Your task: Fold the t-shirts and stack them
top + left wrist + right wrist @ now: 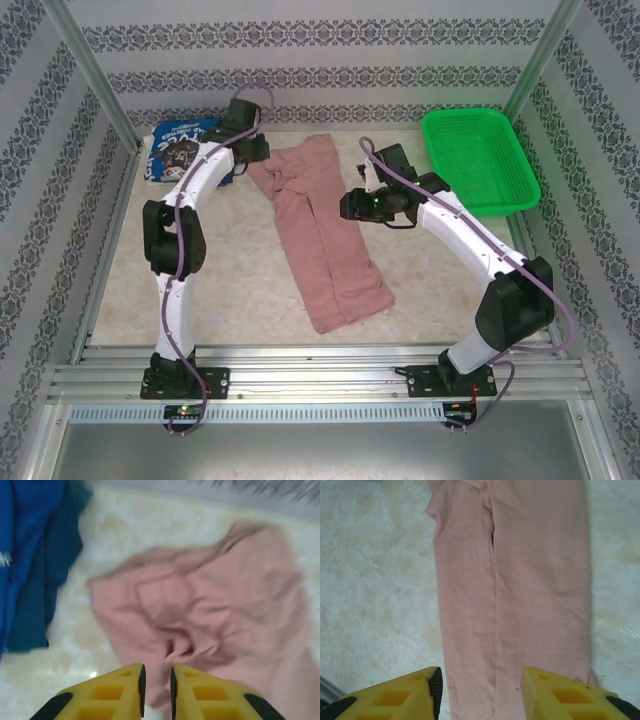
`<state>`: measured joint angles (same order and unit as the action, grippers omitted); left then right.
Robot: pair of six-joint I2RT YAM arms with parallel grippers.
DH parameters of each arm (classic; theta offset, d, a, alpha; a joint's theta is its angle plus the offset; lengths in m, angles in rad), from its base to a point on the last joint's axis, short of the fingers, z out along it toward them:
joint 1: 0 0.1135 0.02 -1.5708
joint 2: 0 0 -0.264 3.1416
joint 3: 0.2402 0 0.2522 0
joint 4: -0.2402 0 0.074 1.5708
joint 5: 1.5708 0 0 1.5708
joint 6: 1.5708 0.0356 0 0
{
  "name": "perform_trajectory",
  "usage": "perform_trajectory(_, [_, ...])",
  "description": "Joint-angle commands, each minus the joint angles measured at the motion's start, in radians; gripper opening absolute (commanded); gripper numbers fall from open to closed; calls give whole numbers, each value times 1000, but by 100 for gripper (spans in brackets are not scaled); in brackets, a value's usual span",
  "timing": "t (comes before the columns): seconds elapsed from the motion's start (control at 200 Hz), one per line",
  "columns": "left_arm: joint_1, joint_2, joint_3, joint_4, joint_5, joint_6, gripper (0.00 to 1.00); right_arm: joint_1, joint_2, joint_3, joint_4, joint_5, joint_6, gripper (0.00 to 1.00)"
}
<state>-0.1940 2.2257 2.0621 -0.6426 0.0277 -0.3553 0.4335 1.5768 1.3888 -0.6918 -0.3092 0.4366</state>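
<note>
Arm bases: both bolted to the metal rail (320, 378) at the near table edge.
Table: pale table (240, 280), patterned walls on three sides; bare surface left and right of the pink cloth, and near front.
Left arm: left arm (175, 250) rises from its base, elbow bent outward to the left, forearm reaching to the far left, wrist over the top end of the pink tee.
Right arm: right arm (480, 250) arcs from its base up and inward, wrist near the middle of the table, at the right edge of the pink tee.
Pink t-shirt: pink t-shirt (325, 240) folded into a long strip, running diagonally far-centre to near-centre; far end rumpled (210, 600), mid part flat (520, 580).
Basket: green basket (480, 160), far right corner, well apart from the tees.
Blue t-shirt: blue t-shirt (180, 150) in the far left corner, partly behind the left arm, just beside the pink one (25, 555).
Left end effector: left end effector (156, 672) fingers nearly pressed together, thin slit, over rumpled pink cloth; contact unclear, view blurred.
Right end effector: right end effector (480, 677) fingers partly open, holding nothing, over the strip.
</note>
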Motion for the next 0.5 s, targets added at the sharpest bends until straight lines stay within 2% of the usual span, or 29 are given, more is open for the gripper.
perform_trajectory(0.0, [10,70,-29,21,-35,-6,21,-16,-30,-35,-14,-22,-38,47])
perform_trajectory(0.305, [11,276,155,-7,-67,-14,22,-26,-119,-205,52,-36,-21,47])
perform_trajectory(0.495, [10,427,364,-108,-55,7,24,-27,-147,-323,97,-47,-3,47])
